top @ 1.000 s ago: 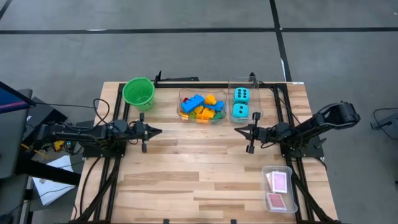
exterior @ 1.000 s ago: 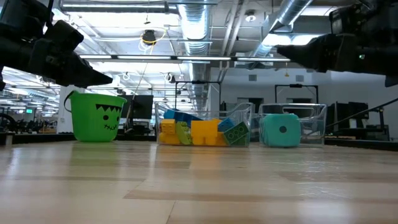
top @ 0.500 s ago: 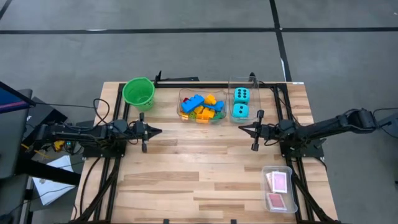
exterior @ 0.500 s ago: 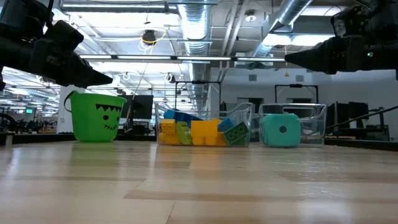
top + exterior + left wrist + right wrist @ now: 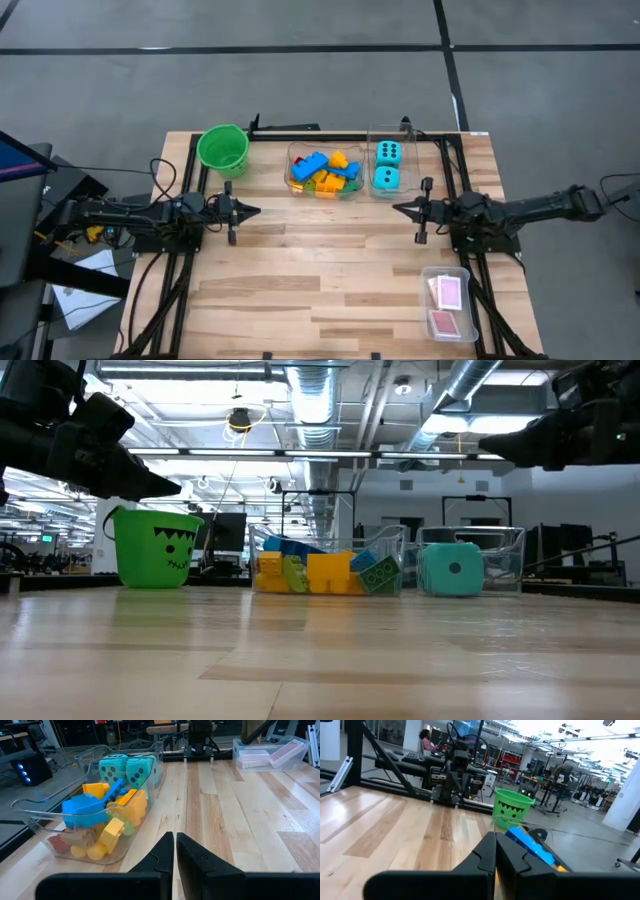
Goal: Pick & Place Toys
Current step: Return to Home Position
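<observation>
Coloured building blocks (image 5: 325,172) lie heaped in a clear tub (image 5: 352,192) at the table's far middle. Two cyan dice (image 5: 387,166) sit in a second clear tub (image 5: 410,140) to its right. Pink-and-white playing cards (image 5: 447,306) lie in a clear tub (image 5: 464,274) at the near right. My left gripper (image 5: 256,211) is shut, held level above the table at its left side, pointing right. My right gripper (image 5: 396,208) is shut, held level at the right side, pointing left. Both hold nothing.
A green bucket (image 5: 223,149) with a face stands at the far left of the table. A dark metal frame (image 5: 300,132) runs along the table's far edge and sides. Bare wood lies between the two grippers and toward the near edge.
My right gripper has drawn back toward the table's right edge, its arm stretching out flat behind it. It has stayed shut. The left arm and all toys have kept still.
</observation>
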